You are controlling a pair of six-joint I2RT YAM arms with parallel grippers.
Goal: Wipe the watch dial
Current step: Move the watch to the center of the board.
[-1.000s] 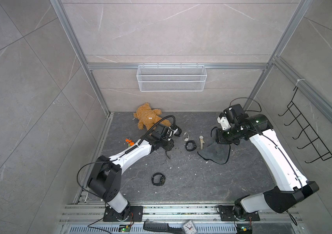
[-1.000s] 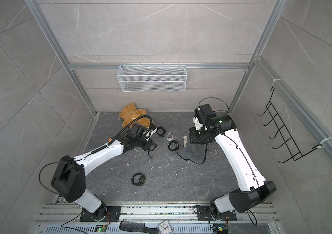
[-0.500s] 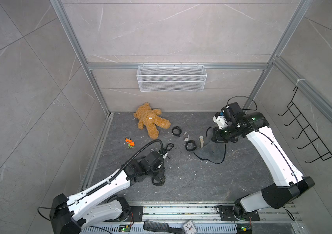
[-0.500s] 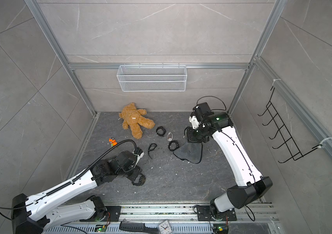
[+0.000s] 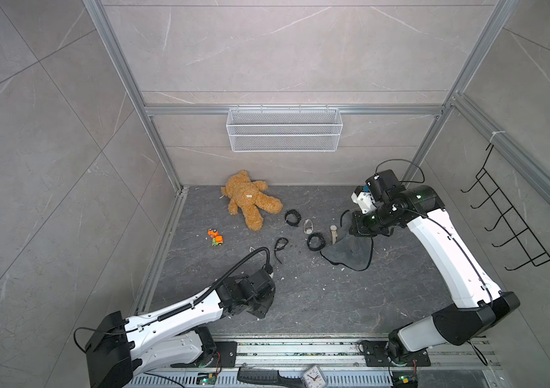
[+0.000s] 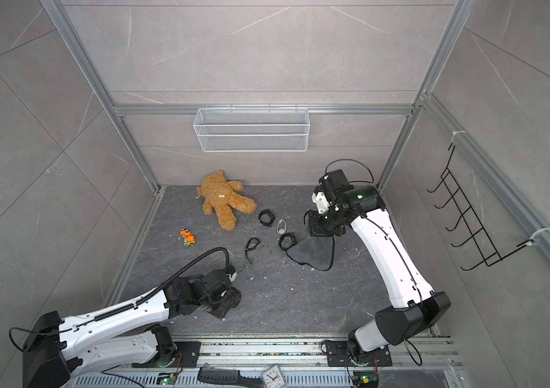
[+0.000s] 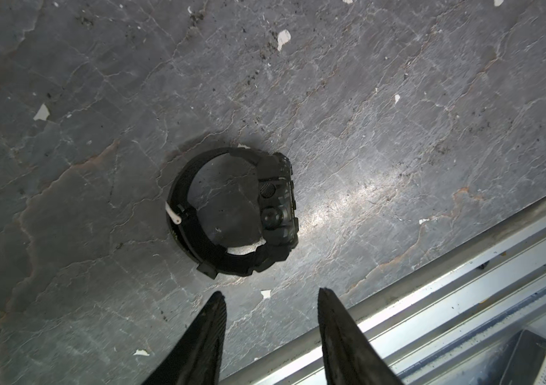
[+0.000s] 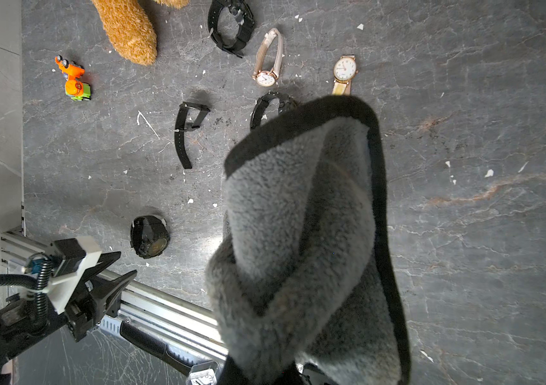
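A chunky black watch [image 7: 231,213] lies on its side on the dark stone floor near the front rail, also seen in the right wrist view [image 8: 149,236]. My left gripper [image 7: 270,295] is open just short of it, nothing between its fingers. In both top views the left gripper [image 5: 262,302] [image 6: 228,300] covers that watch. My right gripper [image 5: 361,228] is raised at the far right, shut on a grey cloth [image 8: 308,233] that hangs down and hides its jaws. The cloth's lower end [image 5: 347,252] hangs clear of the floor.
Several other watches lie mid-floor: a black one [image 5: 292,217], a rose-gold one [image 5: 308,226], a cream-strapped one [image 5: 333,231], a black strap one [image 5: 279,245]. A teddy bear [image 5: 250,201] and toy car [image 5: 216,236] lie beyond. A comb [image 5: 267,376] and clock [image 5: 314,378] sit past the front rail.
My left arm has pulled back from the far watches to the front of the floor, and its jaws have widened. The right arm has barely moved the cloth.
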